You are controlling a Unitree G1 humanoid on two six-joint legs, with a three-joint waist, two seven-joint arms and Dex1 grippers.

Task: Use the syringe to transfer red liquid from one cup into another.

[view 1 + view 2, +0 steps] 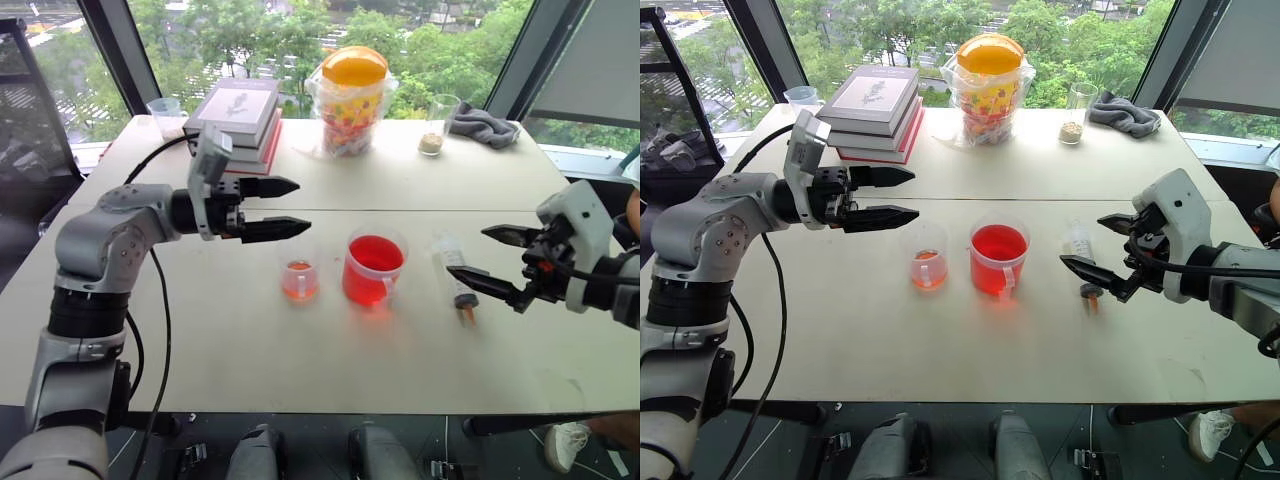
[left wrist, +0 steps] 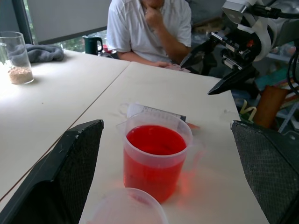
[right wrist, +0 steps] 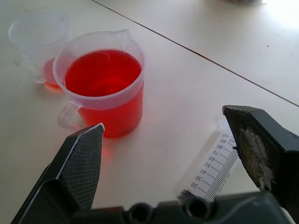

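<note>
Your left claw hangs above the desk at centre left of the head view, pointing toward the middle, its fingers spread wide and holding nothing. Just below and to the right of its tips stands the small cup, with a shallow orange-red layer at its bottom. Beside that, toward the right, sits the handled cup, filled well up with red liquid; the two cups stand close but apart.

Your right claw is at the right edge of the frame, also wide open and empty. The syringe lies flat on the desk right of the handled cup, its orange tip toward the bottom of the frame. In the right wrist view you see its printed scale lying between the two open fingers, but neither finger touches it.

Along the top of the head view you have a stack of books, a yellow-lidded jar, a glass with brown grains and a grey cloth. A person in a white shirt sits beyond the desk in the left wrist view.
</note>
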